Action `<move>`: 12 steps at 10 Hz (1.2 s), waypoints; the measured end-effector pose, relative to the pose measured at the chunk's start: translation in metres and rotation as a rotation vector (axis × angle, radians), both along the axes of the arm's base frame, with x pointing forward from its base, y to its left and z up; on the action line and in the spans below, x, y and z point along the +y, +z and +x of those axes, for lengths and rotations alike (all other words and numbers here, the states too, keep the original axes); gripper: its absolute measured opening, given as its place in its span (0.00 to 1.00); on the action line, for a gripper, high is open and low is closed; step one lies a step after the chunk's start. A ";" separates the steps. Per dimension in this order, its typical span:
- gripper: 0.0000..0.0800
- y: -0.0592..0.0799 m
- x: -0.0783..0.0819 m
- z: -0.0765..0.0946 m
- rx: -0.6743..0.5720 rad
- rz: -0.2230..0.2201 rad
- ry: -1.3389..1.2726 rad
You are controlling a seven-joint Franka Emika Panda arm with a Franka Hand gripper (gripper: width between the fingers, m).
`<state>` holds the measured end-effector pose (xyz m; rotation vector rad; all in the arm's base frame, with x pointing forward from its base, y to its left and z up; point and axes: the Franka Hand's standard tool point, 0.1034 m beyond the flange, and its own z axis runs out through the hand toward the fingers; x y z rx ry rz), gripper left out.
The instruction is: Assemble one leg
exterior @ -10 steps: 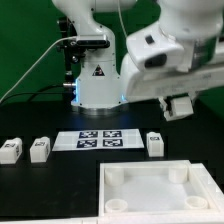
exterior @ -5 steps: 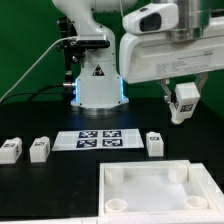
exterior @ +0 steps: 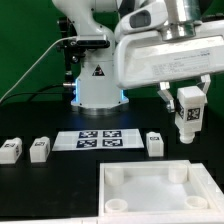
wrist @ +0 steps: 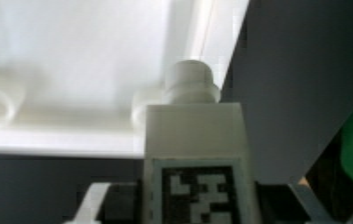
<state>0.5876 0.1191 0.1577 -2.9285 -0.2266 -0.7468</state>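
My gripper [exterior: 188, 112] is shut on a leg [exterior: 187, 114], a small white block with a black-and-white tag, held upright in the air above the right rear of the large white square panel [exterior: 150, 192]. In the wrist view the leg [wrist: 194, 140] fills the middle, its peg pointing toward the panel [wrist: 84, 70] below, with my gripper [wrist: 194, 200] closed on its sides. Three more legs lie on the table: two at the exterior view's left [exterior: 10, 150] [exterior: 39, 149] and one [exterior: 155, 143] right of the marker board [exterior: 99, 139].
The robot base [exterior: 97, 75] stands behind the marker board. The panel has round corner sockets [exterior: 117, 205]. A green backdrop lies behind the black table.
The arm has moved up and turned the held leg from a tilt to upright; it now hangs higher and slightly further to the exterior view's right, closer to the panel.
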 end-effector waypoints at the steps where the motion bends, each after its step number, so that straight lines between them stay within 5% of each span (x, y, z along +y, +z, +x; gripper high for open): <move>1: 0.36 0.006 0.006 0.009 -0.127 0.025 -0.006; 2: 0.36 -0.002 0.008 0.004 -0.180 0.034 -0.004; 3: 0.36 -0.009 0.006 0.001 -0.107 0.022 -0.003; 6: 0.36 -0.010 0.005 0.002 -0.107 0.019 -0.001; 8: 0.36 -0.013 -0.006 0.024 -0.061 -0.018 0.028; 12: 0.36 -0.053 -0.005 0.028 -0.063 -0.013 0.027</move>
